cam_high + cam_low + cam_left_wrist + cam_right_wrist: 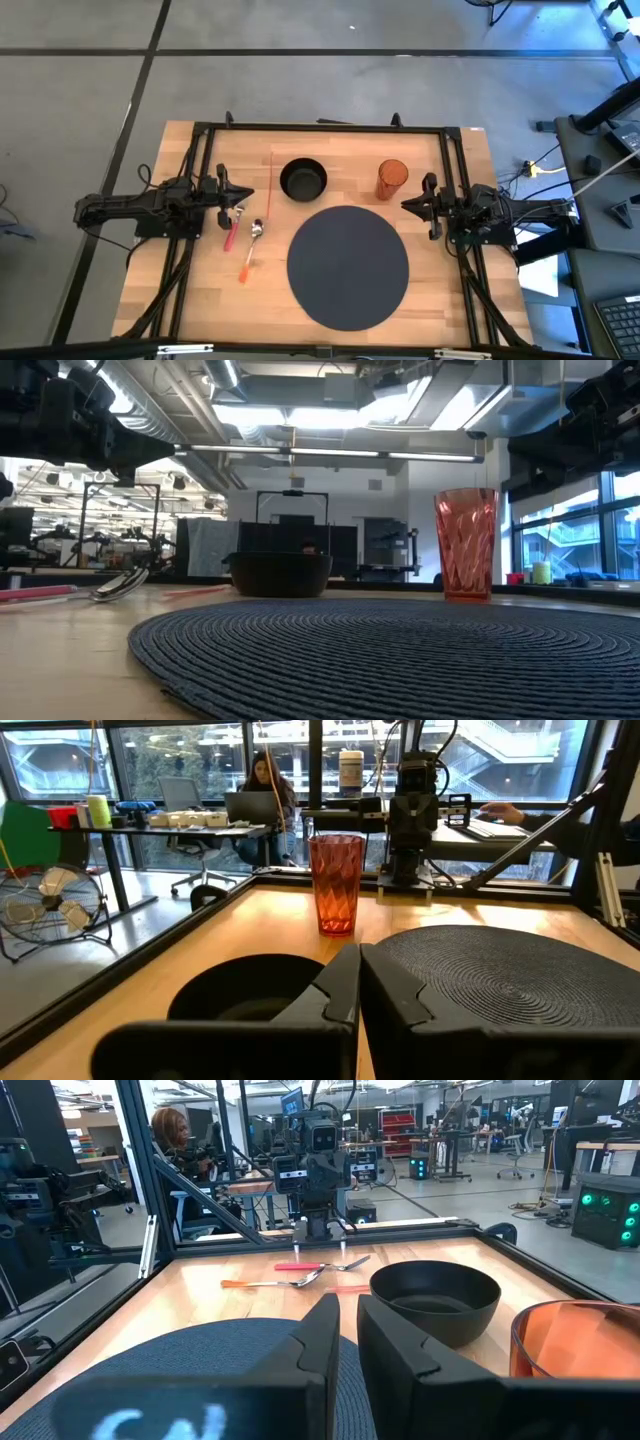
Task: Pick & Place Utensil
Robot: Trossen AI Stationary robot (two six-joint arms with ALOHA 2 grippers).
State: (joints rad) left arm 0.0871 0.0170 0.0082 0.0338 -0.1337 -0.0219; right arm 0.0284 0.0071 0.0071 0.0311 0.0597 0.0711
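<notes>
Two utensils lie flat on the wooden table left of the placemat: a red-handled one (232, 232) (300, 1266) and a spoon with an orange handle (250, 254) (266, 1284). In the low view the spoon's bowl (120, 585) shows beside the red handle (35, 593). My left gripper (243, 195) (360, 988) hovers shut just beyond the red utensil's head, touching nothing. My right gripper (408, 204) (348, 1338) waits slightly open at the table's right side, above the placemat's edge.
A round dark woven placemat (348, 266) covers the table's middle and near part. A black bowl (303, 180) and an orange ribbed cup (391, 178) stand beyond it. A black frame (320, 127) rims the table. People sit at desks in the room behind.
</notes>
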